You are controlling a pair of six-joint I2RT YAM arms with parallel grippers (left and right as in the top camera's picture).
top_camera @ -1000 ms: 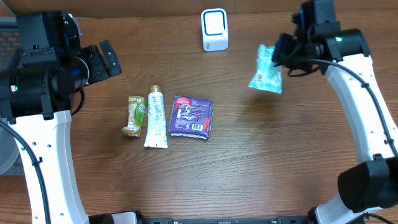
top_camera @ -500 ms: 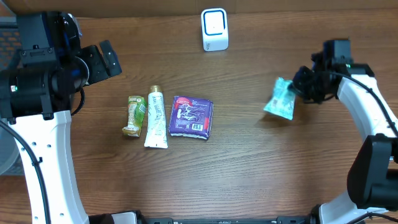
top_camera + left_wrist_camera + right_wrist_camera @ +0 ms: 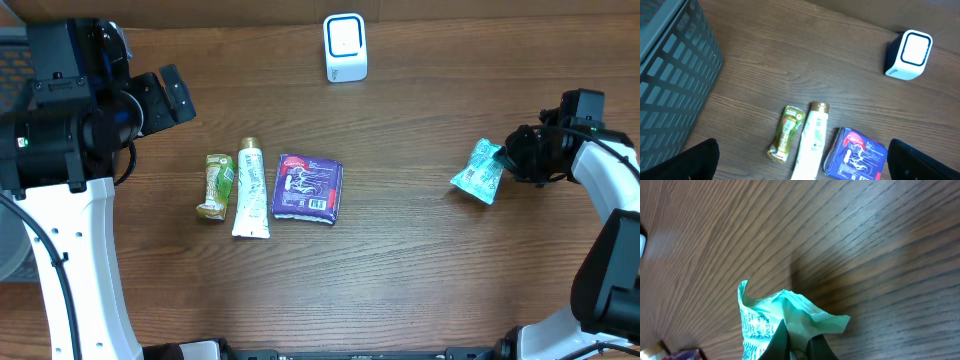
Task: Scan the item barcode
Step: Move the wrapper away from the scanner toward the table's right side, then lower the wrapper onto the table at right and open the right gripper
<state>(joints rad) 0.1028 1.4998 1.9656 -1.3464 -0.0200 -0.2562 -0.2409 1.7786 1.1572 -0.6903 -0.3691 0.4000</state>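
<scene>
Teal and crinkled, the packet (image 3: 478,171) hangs at the 3 o'clock side of the wooden surface (image 3: 400,270), pinched by its upper edge in the right jaws, which are closed tight on it. In the right wrist view the packet (image 3: 785,325) shows printed text and throws a shadow on the wood towards 1 o'clock. Whether its lower end touches the surface I cannot tell.

The white scanner (image 3: 345,47) with its blue-rimmed face stands at 12 o'clock, well apart from the packet.

Towards 9 o'clock from the centre, three items lie in a row: a green sachet (image 3: 215,185), just beside it a white tube (image 3: 250,188) with its gold cap pointing to 12 o'clock, then a purple pack (image 3: 309,187).

The left jaws stand wide and hold nothing; their dark fingertips (image 3: 695,162) sit at the two bottom corners of the left wrist view, above the same row. A grey mesh basket (image 3: 670,75) fills that view's 9 o'clock side.
</scene>
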